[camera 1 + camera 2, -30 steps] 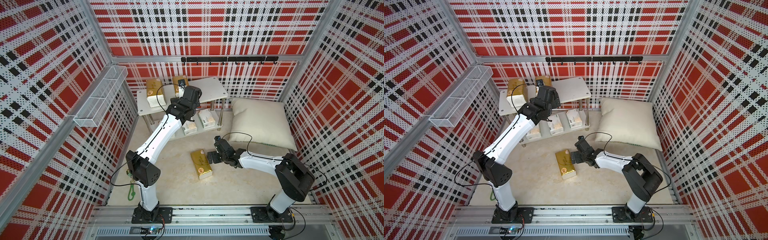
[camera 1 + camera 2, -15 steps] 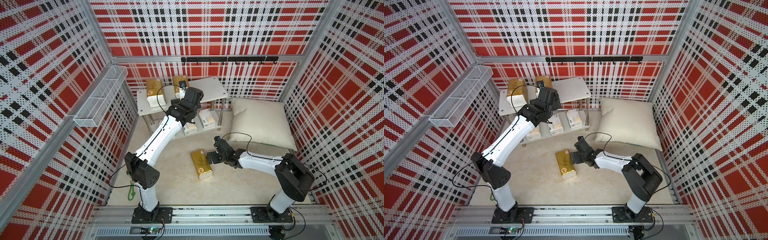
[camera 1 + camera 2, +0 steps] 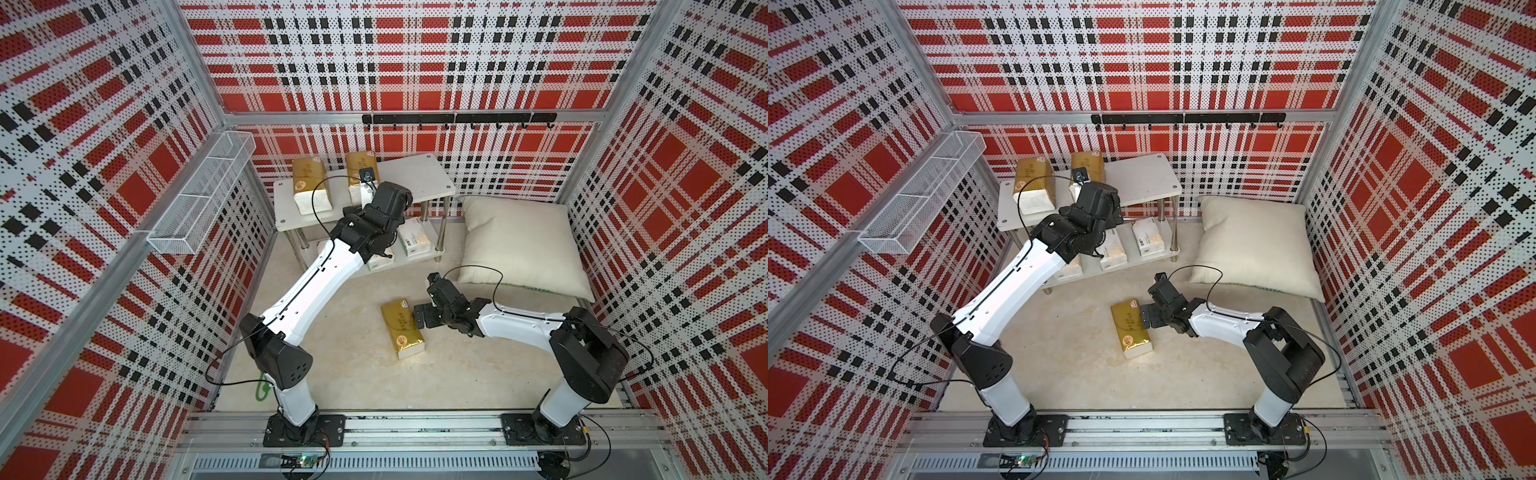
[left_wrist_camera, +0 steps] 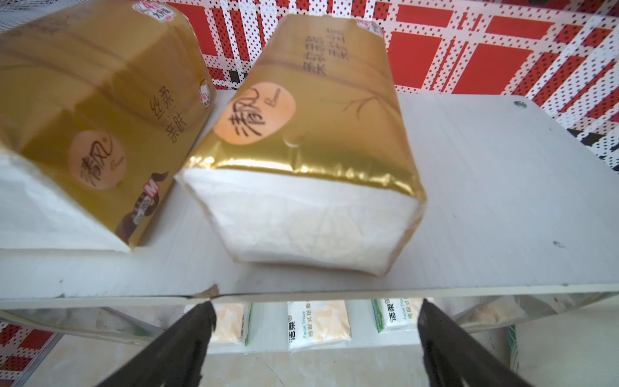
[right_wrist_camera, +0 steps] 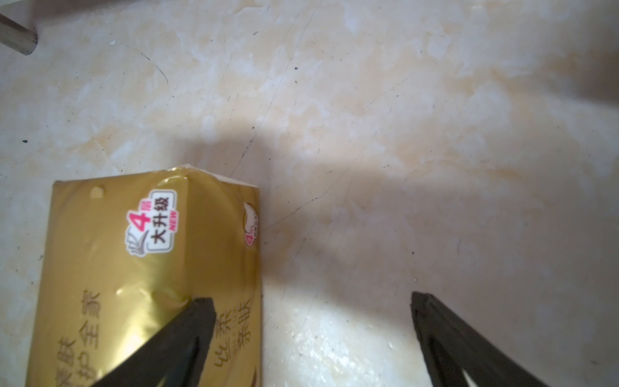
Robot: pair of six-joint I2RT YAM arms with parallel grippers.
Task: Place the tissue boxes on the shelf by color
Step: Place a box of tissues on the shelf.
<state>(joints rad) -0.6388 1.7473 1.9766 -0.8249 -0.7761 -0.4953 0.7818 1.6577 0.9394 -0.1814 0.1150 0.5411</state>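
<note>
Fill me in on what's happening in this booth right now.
Two arms are sorting tissue packs onto a small shelf by color. Two gold packs sit on the top board and white packs on the lower one. The left gripper hangs open and empty at the top board's front edge. The last gold pack lies on the floor, with the open right gripper beside it, one finger over it, not gripping.

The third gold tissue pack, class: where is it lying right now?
In both top views, the gold tissue pack lies on the floor in front of the shelf, beside the right gripper, whose jaws are open.
</note>
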